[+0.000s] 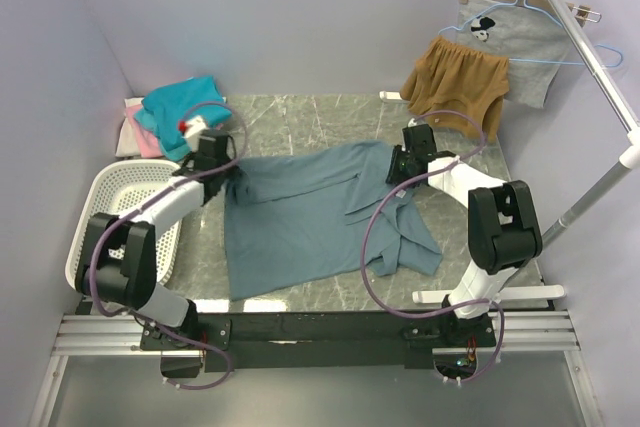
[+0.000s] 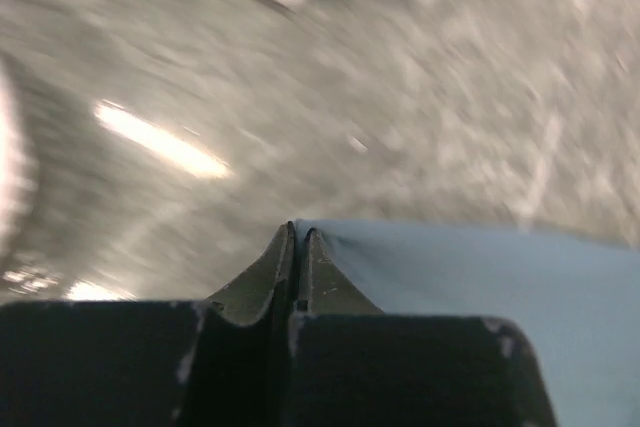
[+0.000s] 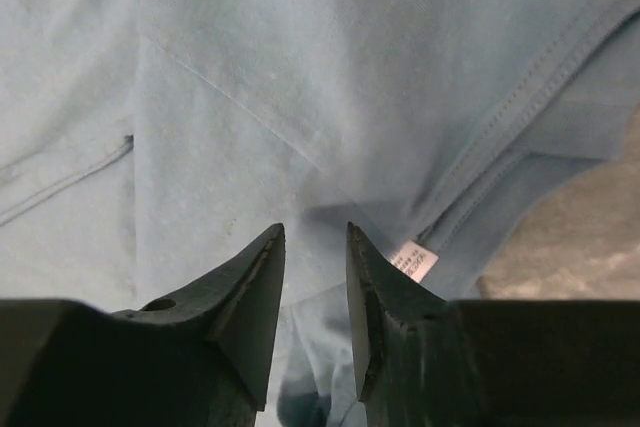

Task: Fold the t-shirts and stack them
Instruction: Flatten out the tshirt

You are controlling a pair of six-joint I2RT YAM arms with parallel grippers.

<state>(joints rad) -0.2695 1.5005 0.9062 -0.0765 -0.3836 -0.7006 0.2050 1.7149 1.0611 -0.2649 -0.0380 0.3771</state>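
The large grey-blue t-shirt (image 1: pixel 310 217) lies spread and rumpled across the middle of the table. My left gripper (image 1: pixel 222 179) is at its far left corner. In the left wrist view that gripper (image 2: pixel 297 232) is shut on the shirt's edge (image 2: pixel 480 277), with blue cloth pinched between the jaws. My right gripper (image 1: pixel 398 175) is on the shirt's far right side, by the collar. Its jaws (image 3: pixel 312 229) stand apart over the cloth (image 3: pixel 300 77), with a raised fold between them and the white neck label (image 3: pixel 415 262) just to the right. Teal, pink and white t-shirts (image 1: pixel 175 107) lie piled at the back left.
A white laundry basket (image 1: pixel 125 217) sits at the left edge beside the left arm. Mustard shorts (image 1: pixel 455 82) and a grey printed garment (image 1: pixel 515 42) hang from a rail (image 1: pixel 590 57) at the back right. Marble tabletop (image 1: pixel 300 117) shows behind the shirt.
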